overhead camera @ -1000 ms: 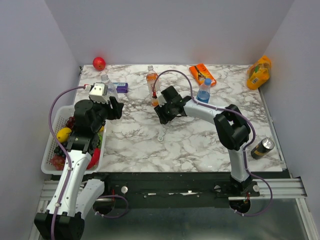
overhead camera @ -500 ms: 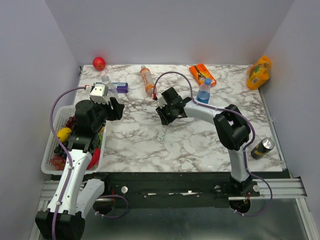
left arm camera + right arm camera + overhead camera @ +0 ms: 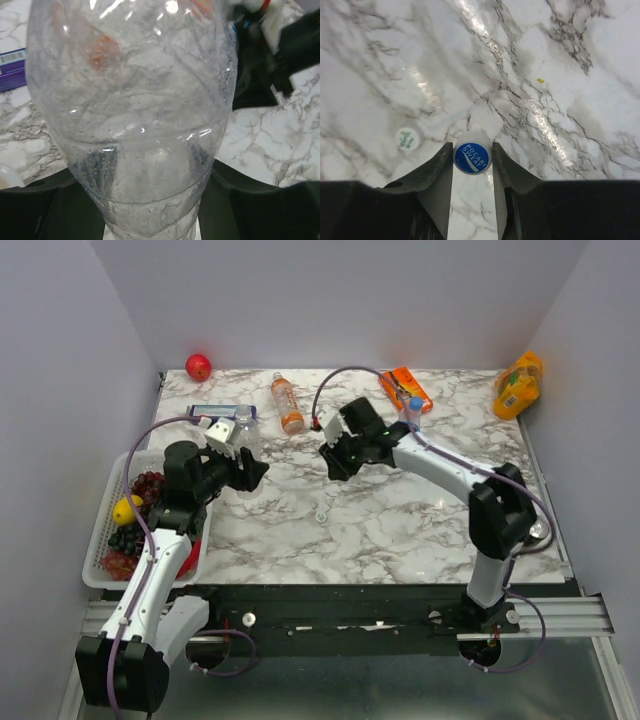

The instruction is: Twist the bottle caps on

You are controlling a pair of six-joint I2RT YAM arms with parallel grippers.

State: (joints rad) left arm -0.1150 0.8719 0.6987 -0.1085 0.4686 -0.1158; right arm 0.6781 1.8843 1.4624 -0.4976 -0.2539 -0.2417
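Blue on its printed top (POCARI SWEAT in white letters) and pinched by its rim between both fingers of the right claw: the blue cap, clamped tight, face up toward the wrist camera. Below it, only the marble table; the cap is lifted clear of it.

Left of those fingers in the right wrist view, flat on the table and apart from them, a whitish cap with a green mark on top. From overhead, on the near side of that claw, roughly mid-table.

Closed around the clear bottle, at the narrower part nearest the wrist camera: the left claw, one dark finger on either side. Fills almost the whole left wrist view, with droplets clinging inside the wall. From above, toward the left side of the table, beside the fruit basket.

Lying on its side near the far edge, between the two arms and well apart from both claws: the orange-liquid bottle. Upright behind the right arm, just beside an orange packet: the blue-labelled bottle.

Also on the table: a red apple in the far left corner, a yellow-orange pouch in the far right corner, a blue box beyond the left claw.
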